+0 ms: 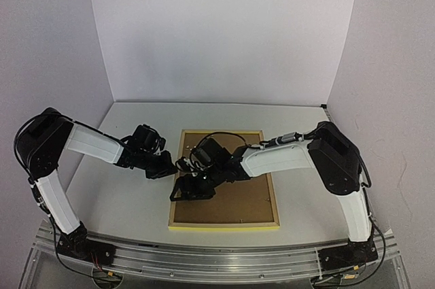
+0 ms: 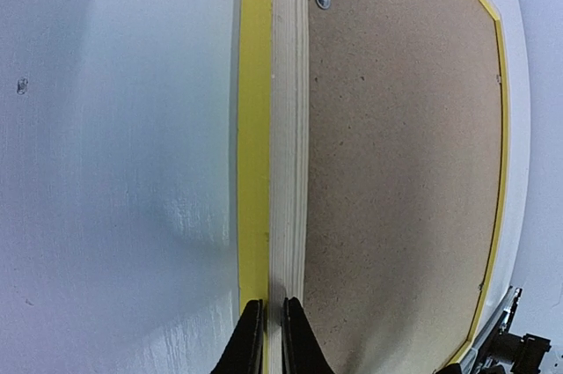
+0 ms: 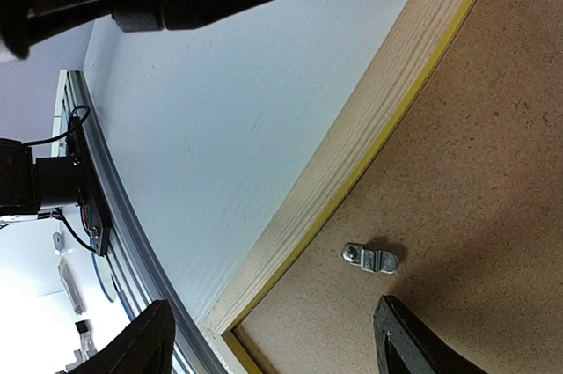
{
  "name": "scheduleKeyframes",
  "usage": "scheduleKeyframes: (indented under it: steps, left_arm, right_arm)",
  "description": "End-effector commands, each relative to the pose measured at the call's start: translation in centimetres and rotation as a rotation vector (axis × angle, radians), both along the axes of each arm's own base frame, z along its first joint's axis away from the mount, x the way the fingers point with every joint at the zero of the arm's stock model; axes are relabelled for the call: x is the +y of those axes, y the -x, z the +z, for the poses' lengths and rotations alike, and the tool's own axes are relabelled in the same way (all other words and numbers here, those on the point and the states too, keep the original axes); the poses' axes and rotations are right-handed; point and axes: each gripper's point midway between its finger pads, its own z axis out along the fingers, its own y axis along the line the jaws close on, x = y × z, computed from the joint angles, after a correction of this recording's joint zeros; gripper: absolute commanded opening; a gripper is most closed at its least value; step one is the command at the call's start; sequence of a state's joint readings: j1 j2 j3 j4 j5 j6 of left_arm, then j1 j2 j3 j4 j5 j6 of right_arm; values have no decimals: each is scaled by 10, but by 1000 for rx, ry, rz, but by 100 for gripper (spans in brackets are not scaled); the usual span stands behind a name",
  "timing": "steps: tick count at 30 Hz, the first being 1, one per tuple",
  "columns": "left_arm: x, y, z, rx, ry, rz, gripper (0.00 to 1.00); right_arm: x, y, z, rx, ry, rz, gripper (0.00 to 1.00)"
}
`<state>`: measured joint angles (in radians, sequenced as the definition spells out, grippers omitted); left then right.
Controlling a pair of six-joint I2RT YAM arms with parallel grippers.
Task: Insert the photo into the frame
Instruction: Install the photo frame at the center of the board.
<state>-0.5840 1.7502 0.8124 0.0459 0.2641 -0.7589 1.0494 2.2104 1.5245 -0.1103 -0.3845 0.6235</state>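
Brown backing board faces up inside the frame, which lies flat in the middle of the table. Only the left wrist view shows the left gripper closely: its fingers are almost together, 1 thin slit between them, over the frame's left rail. Whether they pinch it cannot be told. The right wrist view alone shows the right gripper spread wide and holding nothing, above the board near 1 metal clip. White table stretches left of the frame and behind it.
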Motion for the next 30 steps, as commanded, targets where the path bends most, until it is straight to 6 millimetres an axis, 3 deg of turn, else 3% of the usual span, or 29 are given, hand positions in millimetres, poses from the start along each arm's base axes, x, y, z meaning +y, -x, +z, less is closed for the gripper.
scheduleKeyframes:
  steps: [1, 12, 30]
  left_arm:
    - [10, 21, -31, 95, -48, 4, 6]
    - [14, 25, -35, 111, -54, 18, 4]
    - [14, 27, -38, 123, -49, 22, 1]
  right_arm:
    - [12, 0, -7, 20, -6, 0, 74]
    - [10, -19, -23, -18, 46, -96, 74]
    - [23, -10, -30, 35, 18, -35, 73]
